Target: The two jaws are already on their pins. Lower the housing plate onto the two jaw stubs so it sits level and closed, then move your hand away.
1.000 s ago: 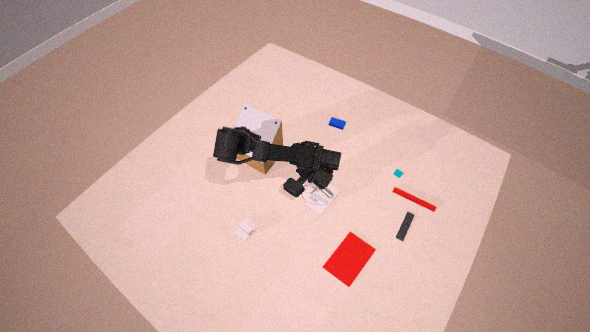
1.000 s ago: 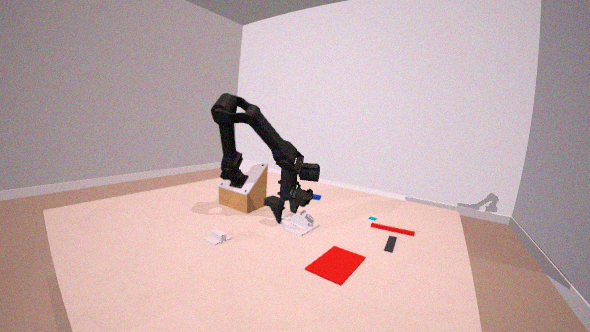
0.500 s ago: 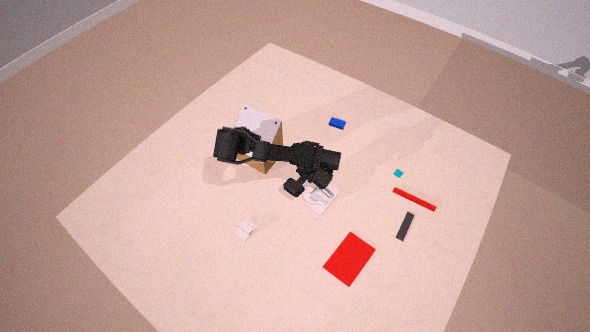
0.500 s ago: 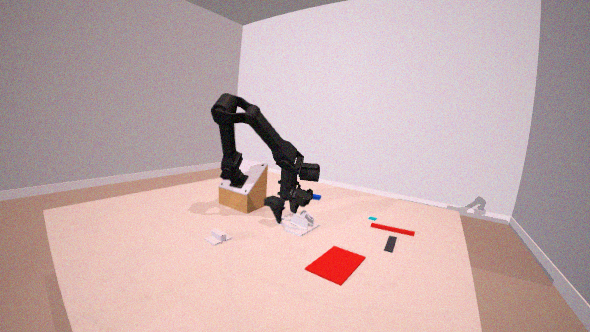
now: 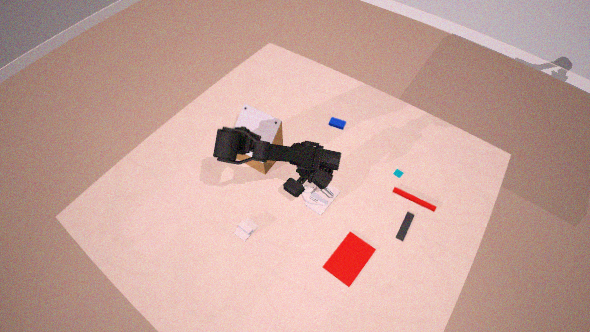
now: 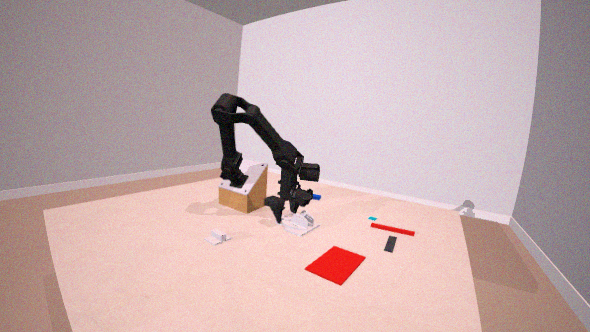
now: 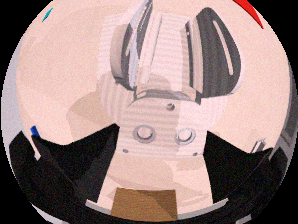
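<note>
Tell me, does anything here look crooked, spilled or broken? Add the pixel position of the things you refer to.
No, nothing stands out. I see no spill or breakage, and the red rectangle [image 5: 349,259] [image 6: 336,265] [image 7: 252,11] lies flat. Whether the housing plate [image 7: 161,116] sits perfectly level, I cannot tell.
</note>
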`<move>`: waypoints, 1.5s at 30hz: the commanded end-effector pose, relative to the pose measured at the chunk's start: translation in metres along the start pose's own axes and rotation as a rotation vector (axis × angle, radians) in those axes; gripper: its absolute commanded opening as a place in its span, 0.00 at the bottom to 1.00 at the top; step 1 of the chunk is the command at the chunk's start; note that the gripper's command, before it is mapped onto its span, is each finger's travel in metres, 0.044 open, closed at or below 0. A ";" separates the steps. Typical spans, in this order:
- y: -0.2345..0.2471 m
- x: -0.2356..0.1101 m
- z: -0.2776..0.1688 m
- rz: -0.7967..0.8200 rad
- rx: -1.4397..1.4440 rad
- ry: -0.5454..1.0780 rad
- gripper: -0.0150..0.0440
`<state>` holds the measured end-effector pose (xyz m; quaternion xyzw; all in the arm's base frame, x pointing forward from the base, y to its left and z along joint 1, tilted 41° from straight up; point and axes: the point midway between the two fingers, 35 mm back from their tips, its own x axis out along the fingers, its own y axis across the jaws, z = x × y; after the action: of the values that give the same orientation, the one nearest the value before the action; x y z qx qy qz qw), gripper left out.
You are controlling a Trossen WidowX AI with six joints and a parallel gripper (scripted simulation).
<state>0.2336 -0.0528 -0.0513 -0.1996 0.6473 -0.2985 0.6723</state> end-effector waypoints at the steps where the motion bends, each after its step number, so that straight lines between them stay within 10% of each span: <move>1: 0.000 0.000 0.000 0.000 0.000 0.000 0.94; 17: 0.000 -0.002 0.000 0.001 0.000 0.000 1.00; 45: -0.005 -0.126 -0.031 0.010 -0.001 0.006 1.00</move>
<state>0.2084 0.0274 0.0391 -0.1991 0.6486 -0.2934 0.6735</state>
